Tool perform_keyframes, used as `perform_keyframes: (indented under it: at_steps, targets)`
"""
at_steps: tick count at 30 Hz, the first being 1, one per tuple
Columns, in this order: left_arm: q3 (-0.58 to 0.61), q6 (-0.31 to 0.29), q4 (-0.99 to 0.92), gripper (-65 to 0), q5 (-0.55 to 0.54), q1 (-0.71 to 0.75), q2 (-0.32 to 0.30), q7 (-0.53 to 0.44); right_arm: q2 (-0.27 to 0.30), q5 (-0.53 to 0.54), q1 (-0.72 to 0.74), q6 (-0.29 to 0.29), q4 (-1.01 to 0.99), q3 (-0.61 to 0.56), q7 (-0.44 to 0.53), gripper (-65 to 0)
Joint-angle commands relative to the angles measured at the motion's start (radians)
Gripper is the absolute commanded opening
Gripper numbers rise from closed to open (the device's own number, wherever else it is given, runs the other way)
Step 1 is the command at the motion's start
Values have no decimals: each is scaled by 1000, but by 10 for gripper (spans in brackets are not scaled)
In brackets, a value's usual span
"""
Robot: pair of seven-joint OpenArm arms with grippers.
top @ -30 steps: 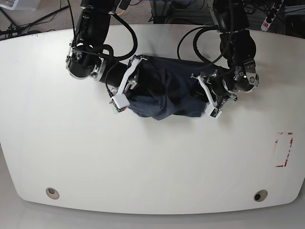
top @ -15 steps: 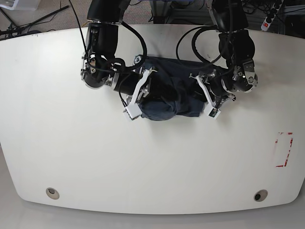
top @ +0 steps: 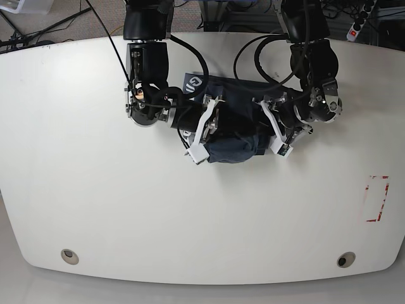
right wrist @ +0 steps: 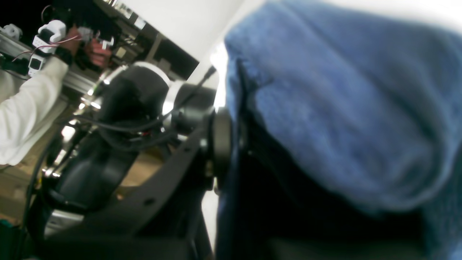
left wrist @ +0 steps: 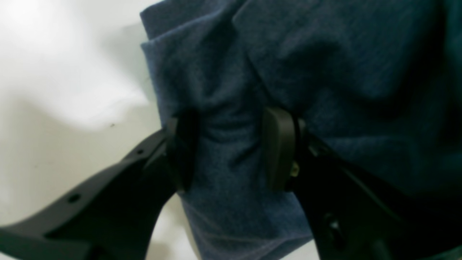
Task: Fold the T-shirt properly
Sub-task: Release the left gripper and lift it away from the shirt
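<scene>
Navy T-shirt [top: 231, 136] bunched on white table [top: 95, 202], left gripper [left wrist: 231, 148] part open over the cloth, right gripper [top: 204, 130] pressed into cloth, jaw state unclear

Blue heathered T-shirt [right wrist: 343, 119] fabric fills the right side, bunched and blurred, draped over the dark pincer finger [right wrist: 220, 144]. Left of the T-shirt sits a black arm joint [right wrist: 119, 119] with cables; beyond it, a white-sleeved person [right wrist: 25, 108].
</scene>
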Motion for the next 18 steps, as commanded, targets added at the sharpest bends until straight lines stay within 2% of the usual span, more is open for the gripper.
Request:
perform_keyframes:
  at_steps: [1,4,6,9,14,18]
  targets:
    - [-4,1,-4,-382,-16,3,1,64,-2,37,22,8,-12,-13,53,-503]
    - [-40,1,-4,-382,-76,-4,-3,64,-2,37,22,8,-15,-13,61,-387]
    - [-63,1,-4,-381,-111,-4,-5,64,-1,37,22,8,-15,-11,61,-285]
    - [-86,1,4,-381,-141,-6,-6,64,-1,37,23,8,-15,-11,61,-187]
    - [-103,1,121,-381,-181,2,-42,67,9,43,19,8,-2,-13,53,-185]
    - [-106,1,199,-379,-248,5,-120,70,53,55,5,8,95,-14,52,-206]
